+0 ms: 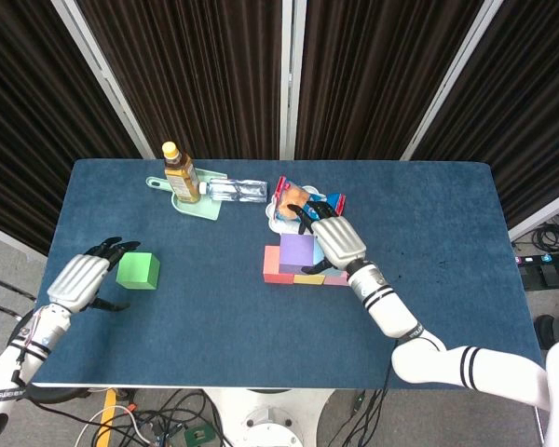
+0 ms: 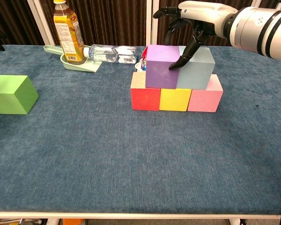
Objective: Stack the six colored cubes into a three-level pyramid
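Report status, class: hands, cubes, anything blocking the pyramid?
Right hand holding the purple cube beside the blue cube, fingertip at their seam. Left hand open beside the green cube. Two levels built; top free.

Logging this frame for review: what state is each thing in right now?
red cube: bottom row, left
yellow cube: bottom row, middle
pink cube: bottom row, right
purple cube: second level, held by right hand
light blue cube: second level, beside purple
green cube: unstacked, on table
right hand: at the stack, holding the purple cube
left hand: open beside green cube
tea bottle: upright
water bottle: lying down
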You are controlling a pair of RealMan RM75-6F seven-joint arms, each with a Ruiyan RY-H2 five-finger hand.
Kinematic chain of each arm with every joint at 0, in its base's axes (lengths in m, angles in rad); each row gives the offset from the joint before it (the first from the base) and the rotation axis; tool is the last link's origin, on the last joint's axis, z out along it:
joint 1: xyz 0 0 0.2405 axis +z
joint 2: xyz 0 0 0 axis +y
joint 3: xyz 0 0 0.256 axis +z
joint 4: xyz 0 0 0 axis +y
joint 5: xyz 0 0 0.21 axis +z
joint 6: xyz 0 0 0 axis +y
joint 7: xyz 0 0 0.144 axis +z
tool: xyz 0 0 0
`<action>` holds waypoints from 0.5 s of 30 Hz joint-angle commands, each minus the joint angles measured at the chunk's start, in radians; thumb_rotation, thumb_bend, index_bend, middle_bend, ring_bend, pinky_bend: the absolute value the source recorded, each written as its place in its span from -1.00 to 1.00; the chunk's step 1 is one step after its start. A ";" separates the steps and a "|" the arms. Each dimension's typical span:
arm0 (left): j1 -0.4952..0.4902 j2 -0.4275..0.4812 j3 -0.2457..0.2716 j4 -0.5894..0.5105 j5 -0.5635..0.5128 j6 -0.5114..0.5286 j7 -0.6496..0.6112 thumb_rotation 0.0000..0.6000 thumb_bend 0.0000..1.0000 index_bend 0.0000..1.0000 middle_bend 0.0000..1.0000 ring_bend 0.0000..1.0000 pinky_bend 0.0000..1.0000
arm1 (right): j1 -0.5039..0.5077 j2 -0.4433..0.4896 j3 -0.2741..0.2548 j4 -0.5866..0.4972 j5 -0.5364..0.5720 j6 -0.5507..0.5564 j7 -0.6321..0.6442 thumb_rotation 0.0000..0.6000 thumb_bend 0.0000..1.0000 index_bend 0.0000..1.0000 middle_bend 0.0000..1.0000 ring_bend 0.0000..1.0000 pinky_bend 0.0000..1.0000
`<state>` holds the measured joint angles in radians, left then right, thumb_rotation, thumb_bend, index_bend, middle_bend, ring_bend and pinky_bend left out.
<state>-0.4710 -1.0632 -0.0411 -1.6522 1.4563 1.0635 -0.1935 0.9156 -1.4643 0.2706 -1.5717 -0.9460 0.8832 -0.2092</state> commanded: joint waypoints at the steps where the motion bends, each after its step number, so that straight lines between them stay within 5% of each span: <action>1: 0.000 -0.001 0.000 0.002 0.000 0.000 0.001 1.00 -1.00 -0.79 -0.69 -0.88 -0.59 | 0.000 -0.001 -0.001 0.001 0.000 -0.001 0.001 1.00 -0.90 -1.00 -0.19 -1.00 -1.00; 15: 0.001 -0.001 0.002 0.004 0.000 -0.002 0.000 1.00 -1.00 -0.79 -0.69 -0.88 -0.59 | 0.006 -0.004 0.004 0.017 -0.009 -0.017 0.023 1.00 -0.89 -1.00 -0.20 -1.00 -1.00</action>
<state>-0.4703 -1.0646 -0.0392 -1.6480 1.4562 1.0614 -0.1939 0.9209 -1.4688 0.2744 -1.5550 -0.9549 0.8662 -0.1865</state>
